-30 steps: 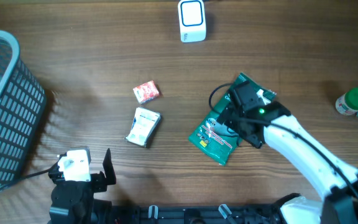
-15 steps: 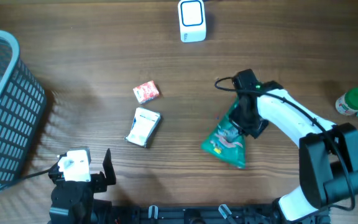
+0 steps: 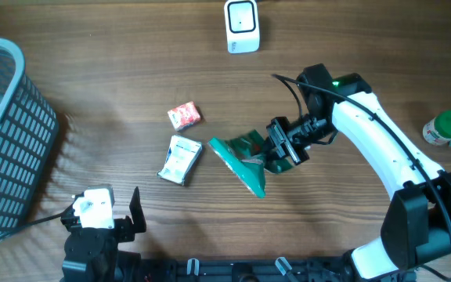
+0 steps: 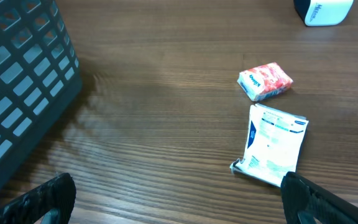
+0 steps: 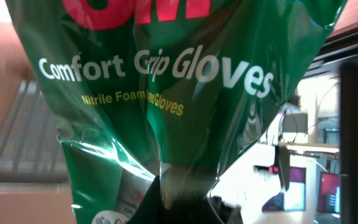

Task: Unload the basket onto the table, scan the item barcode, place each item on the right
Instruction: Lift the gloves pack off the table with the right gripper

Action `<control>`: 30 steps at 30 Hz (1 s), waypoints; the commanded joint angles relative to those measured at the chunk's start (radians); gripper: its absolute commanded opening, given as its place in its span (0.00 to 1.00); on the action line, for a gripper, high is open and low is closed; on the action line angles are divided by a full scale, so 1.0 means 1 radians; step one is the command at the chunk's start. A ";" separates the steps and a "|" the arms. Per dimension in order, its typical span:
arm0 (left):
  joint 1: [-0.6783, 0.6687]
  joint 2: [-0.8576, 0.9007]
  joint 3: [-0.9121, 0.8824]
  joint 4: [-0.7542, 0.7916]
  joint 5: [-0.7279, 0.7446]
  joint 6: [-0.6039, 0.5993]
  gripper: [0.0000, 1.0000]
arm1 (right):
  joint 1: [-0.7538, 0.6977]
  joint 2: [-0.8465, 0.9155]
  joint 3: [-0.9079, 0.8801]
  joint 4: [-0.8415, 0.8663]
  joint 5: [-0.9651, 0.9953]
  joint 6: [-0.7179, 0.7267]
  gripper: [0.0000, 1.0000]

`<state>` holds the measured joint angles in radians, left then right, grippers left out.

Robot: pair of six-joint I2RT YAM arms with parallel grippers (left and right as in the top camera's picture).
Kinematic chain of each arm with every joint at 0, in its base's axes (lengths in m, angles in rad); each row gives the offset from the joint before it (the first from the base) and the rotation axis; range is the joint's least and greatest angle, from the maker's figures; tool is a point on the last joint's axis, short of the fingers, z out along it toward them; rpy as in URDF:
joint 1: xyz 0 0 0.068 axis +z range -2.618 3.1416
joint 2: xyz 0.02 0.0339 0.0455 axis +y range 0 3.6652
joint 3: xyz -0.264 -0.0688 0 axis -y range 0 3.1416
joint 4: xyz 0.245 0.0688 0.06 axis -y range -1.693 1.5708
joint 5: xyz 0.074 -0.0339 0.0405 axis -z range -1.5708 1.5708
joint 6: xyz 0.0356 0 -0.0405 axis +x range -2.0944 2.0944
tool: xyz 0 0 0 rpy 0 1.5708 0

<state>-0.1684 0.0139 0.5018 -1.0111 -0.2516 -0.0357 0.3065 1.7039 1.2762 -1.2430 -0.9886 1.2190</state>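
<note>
At mid-table, I'm watching the right gripper (image 3: 279, 149) clamping tight on the pack (image 3: 241, 160), jaws pinched down on the middle of the green film. The pack is sticking out leftward from the jaws, tilted on edge, with its far tip coming just beside the white packet (image 3: 181, 159) without touching it. Whether its lower edge is brushing the table (image 3: 116, 70), I'm not able to tell from above.

On the right wrist view the pack (image 5: 166, 81) is filling the frame; I'm reading "Comfort Grip Gloves" and "Nitrile Foam" on it, and the film is bunching where the dark jaws are biting at the bottom. No barcode is showing on this face.

The scanner (image 3: 242, 26) is sitting at the far edge, well apart from the pack. The red packet (image 3: 184, 115) is lying just beyond the white one.

Down at the near-left, the left gripper (image 4: 176, 193) is hanging with its fingers (image 4: 48, 196) spread wide, holding nothing, the basket (image 4: 17, 74) looming at its left. A green-capped bottle (image 3: 449, 128) is resting at the far right.
</note>
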 commanded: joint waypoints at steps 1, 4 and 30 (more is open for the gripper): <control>-0.005 -0.005 -0.001 0.002 0.008 -0.005 1.00 | 0.002 -0.008 0.005 0.072 -0.125 -0.101 0.05; -0.005 -0.005 -0.001 0.002 0.008 -0.005 1.00 | 0.002 -0.008 0.005 0.244 0.105 -0.136 0.04; -0.005 -0.005 -0.001 0.002 0.008 -0.005 1.00 | 0.163 0.329 0.309 0.332 0.891 -0.242 0.99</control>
<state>-0.1684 0.0143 0.5018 -1.0107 -0.2516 -0.0357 0.4652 1.9141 1.4452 -0.8558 -0.1257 0.9756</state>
